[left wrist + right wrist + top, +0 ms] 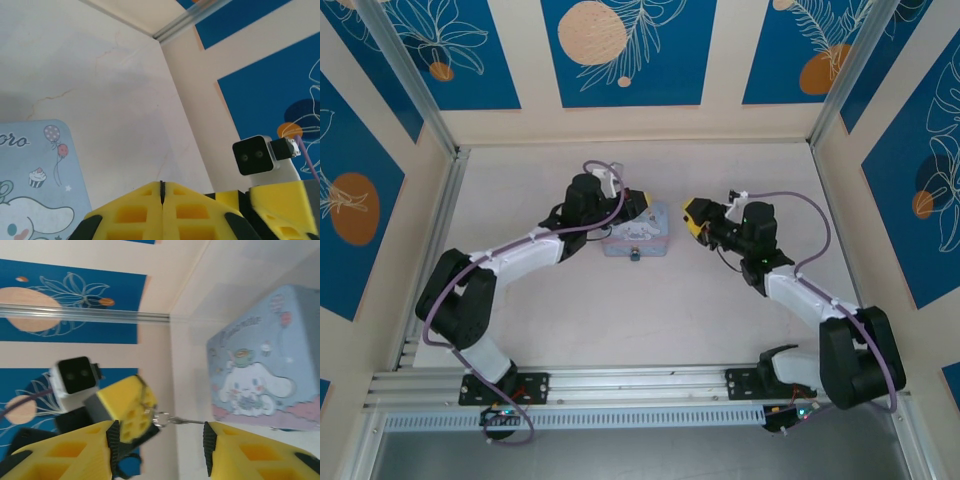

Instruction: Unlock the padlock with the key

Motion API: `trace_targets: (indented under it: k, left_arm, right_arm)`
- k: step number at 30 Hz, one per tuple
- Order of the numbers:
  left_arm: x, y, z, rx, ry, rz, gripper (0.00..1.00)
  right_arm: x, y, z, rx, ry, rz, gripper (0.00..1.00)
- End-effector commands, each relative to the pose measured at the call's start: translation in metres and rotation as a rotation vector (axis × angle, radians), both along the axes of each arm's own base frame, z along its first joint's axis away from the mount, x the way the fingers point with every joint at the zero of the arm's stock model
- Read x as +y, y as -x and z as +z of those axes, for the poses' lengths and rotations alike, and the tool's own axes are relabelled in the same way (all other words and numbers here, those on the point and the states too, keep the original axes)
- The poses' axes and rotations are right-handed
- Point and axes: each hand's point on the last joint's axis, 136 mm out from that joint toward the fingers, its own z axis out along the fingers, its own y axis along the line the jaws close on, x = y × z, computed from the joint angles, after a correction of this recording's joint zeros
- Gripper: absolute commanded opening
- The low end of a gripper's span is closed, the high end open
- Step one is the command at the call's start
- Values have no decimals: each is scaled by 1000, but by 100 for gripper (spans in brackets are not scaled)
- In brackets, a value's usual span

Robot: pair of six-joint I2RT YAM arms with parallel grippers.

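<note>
The key (182,421) is a thin metal sliver with a small ring, and it sticks out sideways from the yellow fingertips (127,407) of my left gripper. My left gripper (161,189) is shut on the key, whose dark edge (161,192) shows between the pads. It hovers over the pale blue tin box (638,237). My right gripper (160,445) is open, its pads still short of the key and not pinching it. The gripper (693,214) sits just right of the box. The padlock (635,256) is a tiny dark block at the box's front wall.
The tin box (260,375) has a cartoon lid and lies close beside both grippers. The right arm's wrist camera (255,155) faces my left gripper at short range. Patterned walls and an aluminium corner post (835,85) enclose the table.
</note>
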Motion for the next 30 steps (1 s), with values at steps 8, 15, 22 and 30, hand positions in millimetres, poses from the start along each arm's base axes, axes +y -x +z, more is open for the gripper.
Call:
trace_targets:
  k: [8, 15, 22, 30]
  left_arm:
    - [25, -16, 47, -45, 291, 234, 0]
    - [28, -14, 50, -28, 340, 258, 0]
    - [28, -14, 47, -15, 355, 267, 0]
    - [28, -17, 43, -14, 355, 282, 0]
  right_arm:
    - [38, -22, 42, -109, -186, 30, 45]
    - [55, -41, 38, -126, -209, 42, 41]
    - [73, -49, 32, -124, -230, 87, 39]
    - [82, -45, 27, -124, -254, 121, 36]
